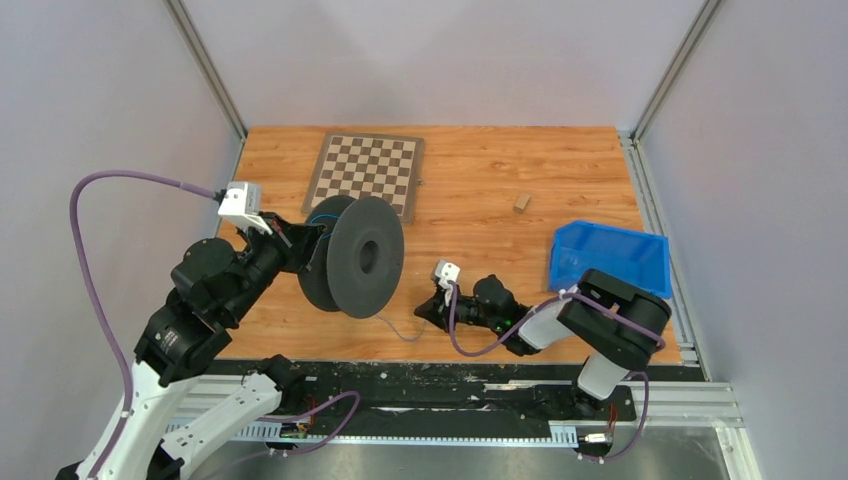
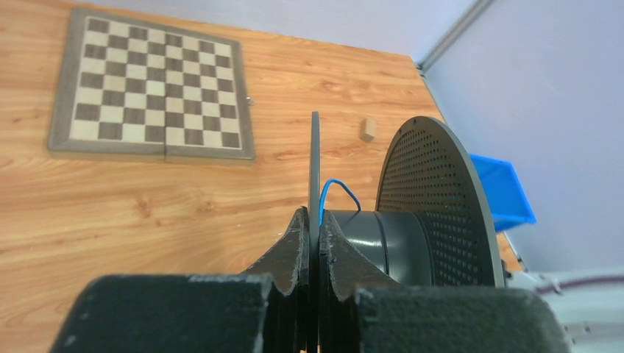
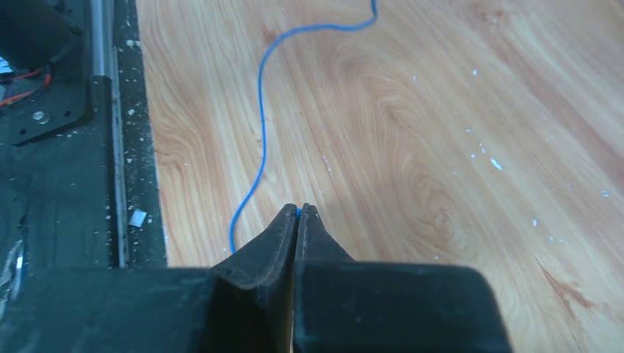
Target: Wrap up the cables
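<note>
A dark grey spool (image 1: 360, 255) is held up in the air above the wooden table. My left gripper (image 1: 305, 240) is shut on the spool's thin near flange (image 2: 315, 162), its jaws (image 2: 314, 220) pinching the rim. A thin blue cable (image 2: 335, 184) loops off the hub. In the top view the cable (image 1: 400, 333) looks pale and trails from under the spool toward my right gripper (image 1: 425, 312). In the right wrist view the cable (image 3: 261, 132) snakes over the wood, and its end is pinched at the tips of the right gripper (image 3: 298, 211), which is shut on it.
A chessboard (image 1: 365, 172) lies behind the spool. A blue bin (image 1: 610, 255) sits at the right, and a small wooden block (image 1: 521, 202) lies at the back. A black strip (image 1: 450, 385) and metal rails border the table's near edge.
</note>
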